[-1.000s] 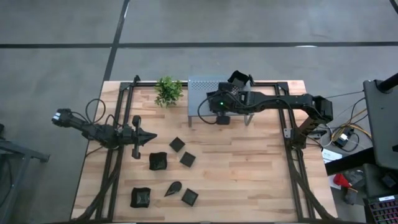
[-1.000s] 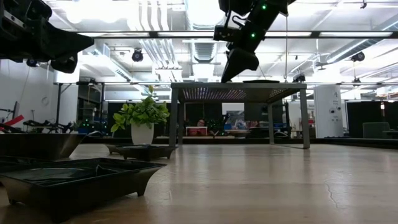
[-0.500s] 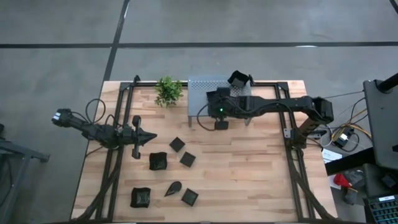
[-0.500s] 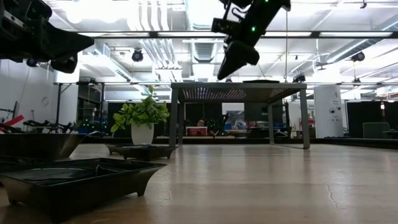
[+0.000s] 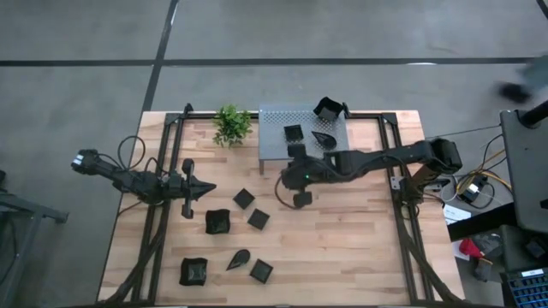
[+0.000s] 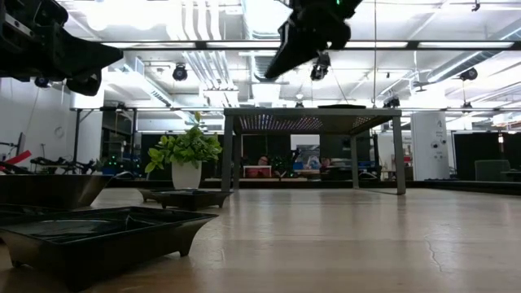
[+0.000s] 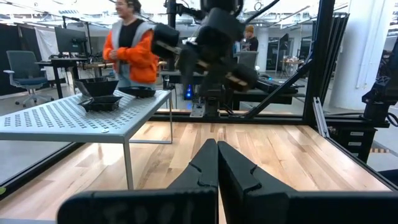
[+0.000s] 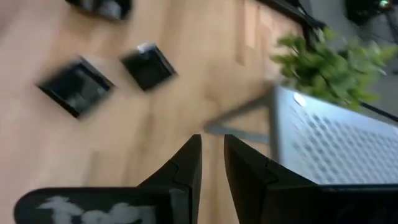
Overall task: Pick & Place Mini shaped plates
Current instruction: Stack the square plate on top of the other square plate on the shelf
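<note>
on the grey shelf (image 5: 274, 144) by the tabletop's far edge you have three plates (image 5: 294, 133); six remain near its left side. right tool (image 5: 301, 198) narrow, empty; left tool (image 5: 205, 187) shut.

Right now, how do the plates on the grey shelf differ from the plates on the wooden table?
The shelf plates are three, raised on the grey perforated shelf at the far edge. The table plates are six, lying loosely on the wood in front of the left gripper. The shelf group sits tightly together, while the table group is spread out. All are small black dishes.
</note>
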Controlling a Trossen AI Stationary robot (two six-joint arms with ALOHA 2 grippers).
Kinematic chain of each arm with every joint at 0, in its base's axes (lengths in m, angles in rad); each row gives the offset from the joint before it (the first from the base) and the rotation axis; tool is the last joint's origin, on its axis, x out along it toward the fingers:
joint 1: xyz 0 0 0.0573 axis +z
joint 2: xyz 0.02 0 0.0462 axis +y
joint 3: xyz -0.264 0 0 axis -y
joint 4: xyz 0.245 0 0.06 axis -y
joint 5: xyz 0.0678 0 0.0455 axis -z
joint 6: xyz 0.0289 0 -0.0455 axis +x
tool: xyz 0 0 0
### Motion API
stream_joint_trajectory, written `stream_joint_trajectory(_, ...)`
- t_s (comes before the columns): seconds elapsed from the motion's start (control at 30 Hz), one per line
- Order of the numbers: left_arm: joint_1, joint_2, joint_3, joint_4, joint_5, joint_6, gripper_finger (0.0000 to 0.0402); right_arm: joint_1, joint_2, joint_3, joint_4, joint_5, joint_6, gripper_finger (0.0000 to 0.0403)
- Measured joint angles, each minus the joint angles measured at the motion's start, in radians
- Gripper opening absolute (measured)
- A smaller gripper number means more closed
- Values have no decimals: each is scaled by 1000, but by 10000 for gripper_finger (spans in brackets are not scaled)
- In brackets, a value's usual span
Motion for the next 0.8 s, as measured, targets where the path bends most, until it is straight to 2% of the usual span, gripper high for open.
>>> stream_joint_trajectory(0.1, 0, 0, 0, 0, 0, 0, 0, 23, 12, 0, 24, -33, 34, 65)
stream_joint_trajectory(0.27, 0, 0, 0, 0, 0, 0, 0, 60, 69, 0, 48, -155, 10, 59)
stream_joint_trajectory(0.6, 0, 0, 0, 0, 0, 0, 0, 164, 231, -1, 148, -160, -130, 52)
stream_joint_trajectory(0.8, 0, 0, 0, -1, 0, 0, 0, 178, 302, 26, 182, -156, -176, 52)
